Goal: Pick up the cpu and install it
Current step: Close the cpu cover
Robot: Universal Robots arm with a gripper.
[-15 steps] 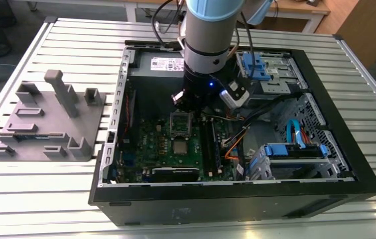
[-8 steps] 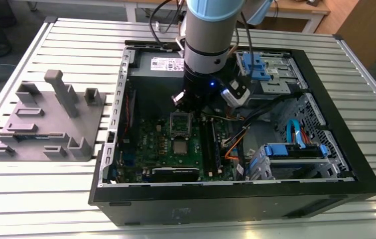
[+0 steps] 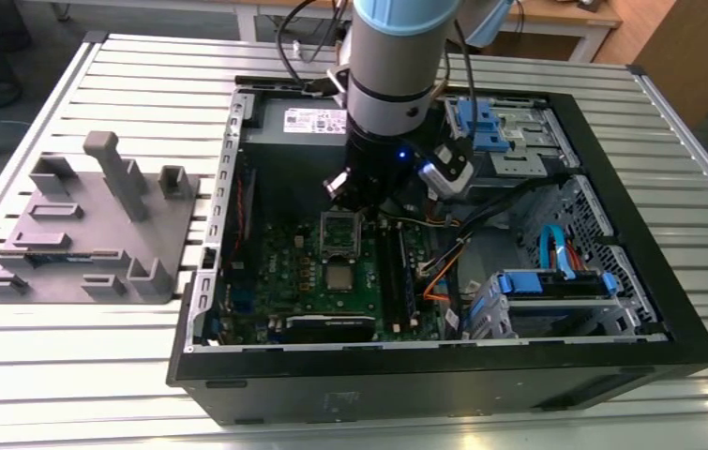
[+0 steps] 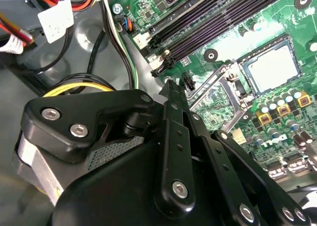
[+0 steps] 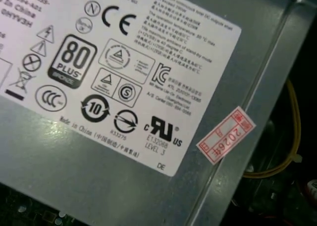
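Note:
The cpu [image 3: 339, 277] is a small silvery square lying flat in its black socket on the green motherboard [image 3: 285, 281]; the second wrist view shows the cpu [image 4: 272, 67] with nothing on it. Beside it the silver metal socket frame [image 3: 341, 234] is swung open, and in the second wrist view the socket frame [image 4: 218, 102] shows board through its window. My gripper [image 3: 356, 192] hangs inside the case above the frame's far end, apart from the cpu. In the second wrist view the gripper [image 4: 171, 87] ends close to the frame's corner.
The open black computer case [image 3: 629, 281] walls in the board. A power supply [image 3: 309, 120] with its label [image 5: 124, 62] lies just behind the arm. Blue drive cages [image 3: 554, 286] and cables [image 3: 447, 267] crowd the exterior view's right. A grey plastic fixture [image 3: 91, 234] stands on the slatted table.

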